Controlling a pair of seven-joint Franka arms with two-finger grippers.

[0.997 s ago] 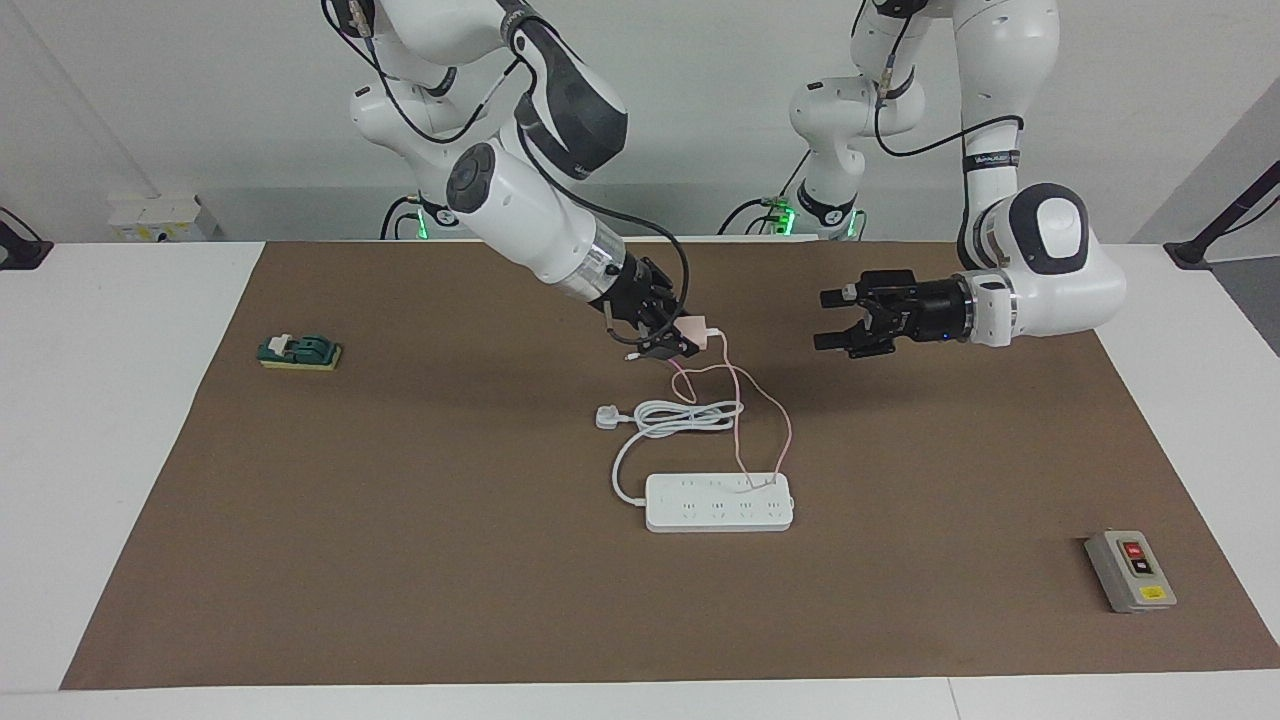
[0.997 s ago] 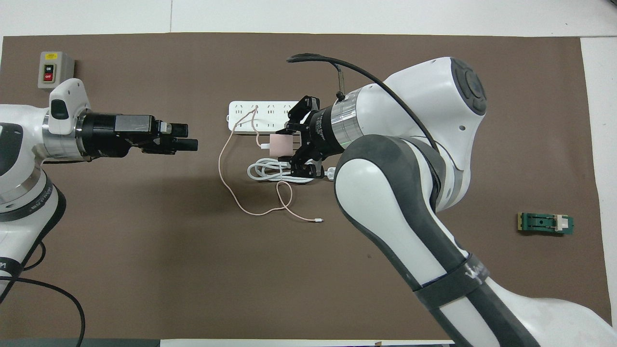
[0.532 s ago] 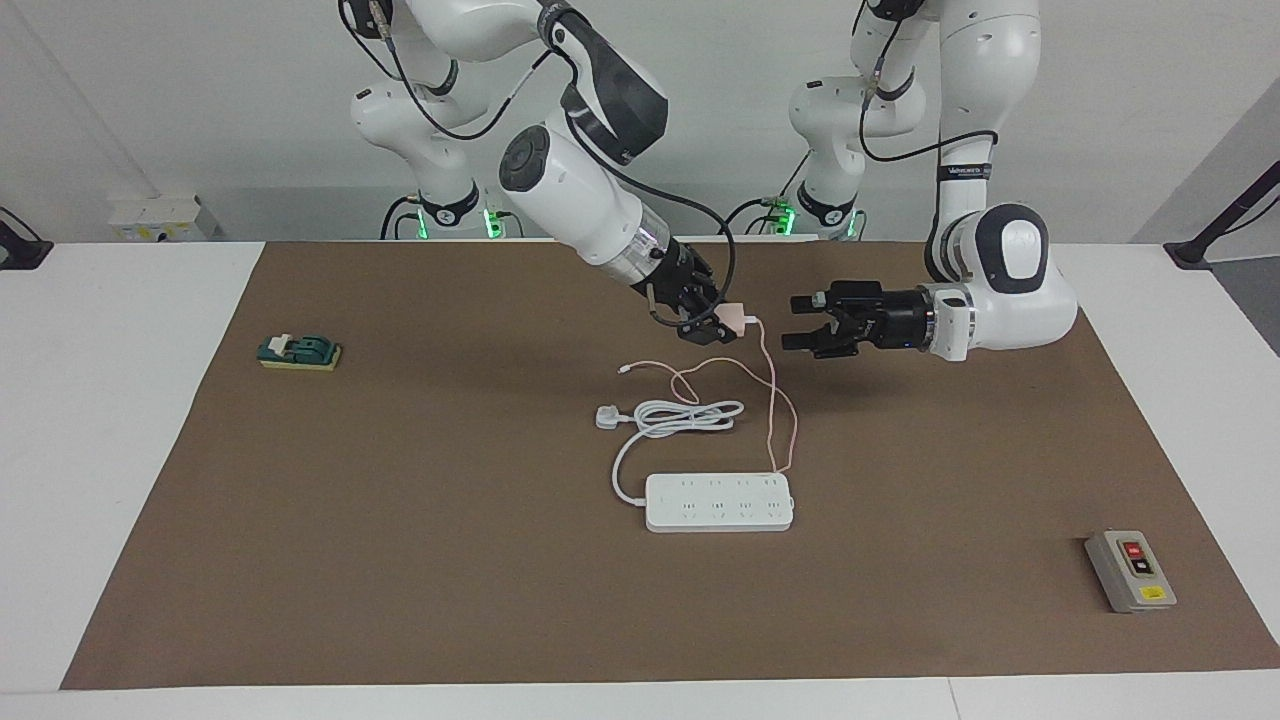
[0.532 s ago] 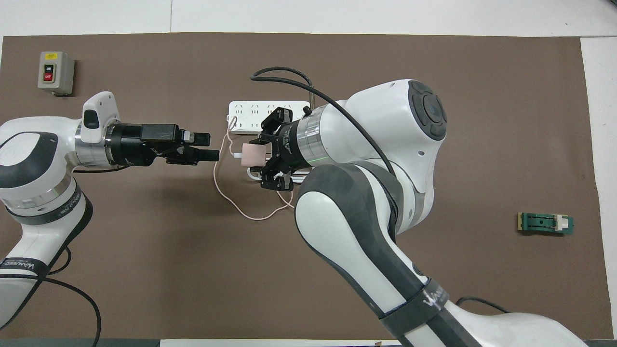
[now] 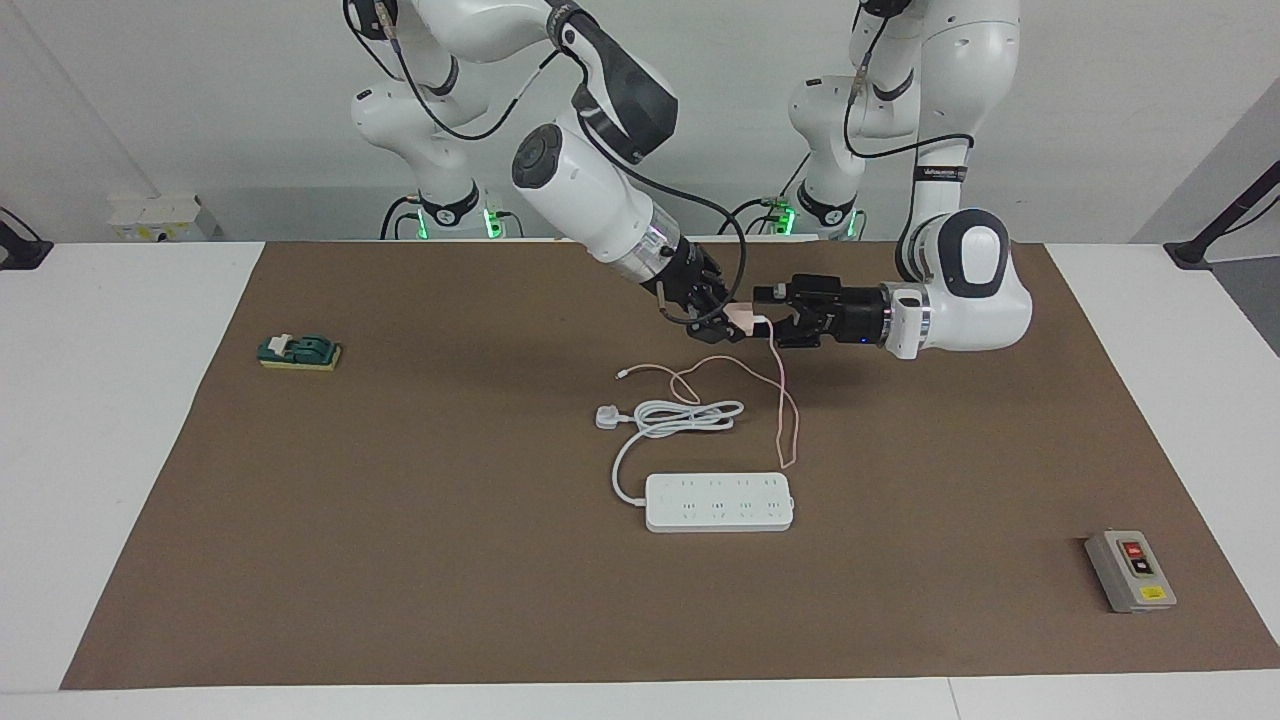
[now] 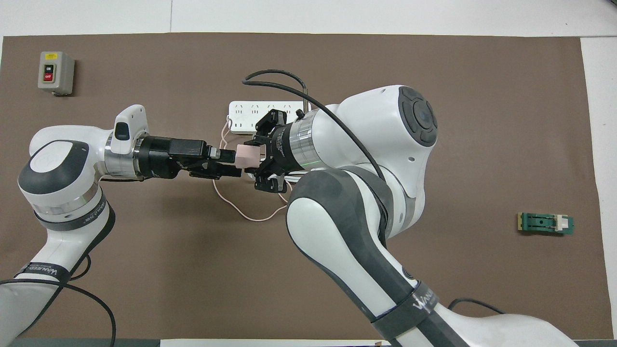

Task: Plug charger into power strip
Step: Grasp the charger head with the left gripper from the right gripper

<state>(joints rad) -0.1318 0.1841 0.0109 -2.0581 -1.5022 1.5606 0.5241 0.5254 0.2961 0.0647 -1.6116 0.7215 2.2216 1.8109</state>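
1. Right gripper (image 5: 728,322) is holding the charger (image 5: 741,318) up in the air for you, its fingers closing on the pink cube from two sides.
2. Left gripper (image 5: 772,318) is meeting it head-on over the mat (image 5: 400,520), its fingers (image 6: 226,155) spread and only just reaching the charger's end where the cable leaves; you cannot tell whether they are pressing on it.
3. You are seeing the left gripper stretched level and the right one slanting down toward it, with the charger sitting between the two grippers in the overhead view.
4. Cable (image 5: 785,410) is hanging down from the charger and draping onto the mat below the grippers, its loop reaching almost to the strip (image 5: 719,502); its free tip (image 5: 622,375) is lying on the mat toward the right arm's end.
5. Strip is lying flat on the mat, farther from the robots than the spot under the grippers, with none of its sockets taken.
6. Its white cord (image 5: 680,418) is sitting coiled on the mat between the grippers' spot and the strip, with the white plug (image 5: 606,416) at the coil's end.
7. Grey switch box (image 5: 1130,571) is resting well apart toward the left arm's end, and a green block (image 5: 298,352) well apart toward the right arm's end.
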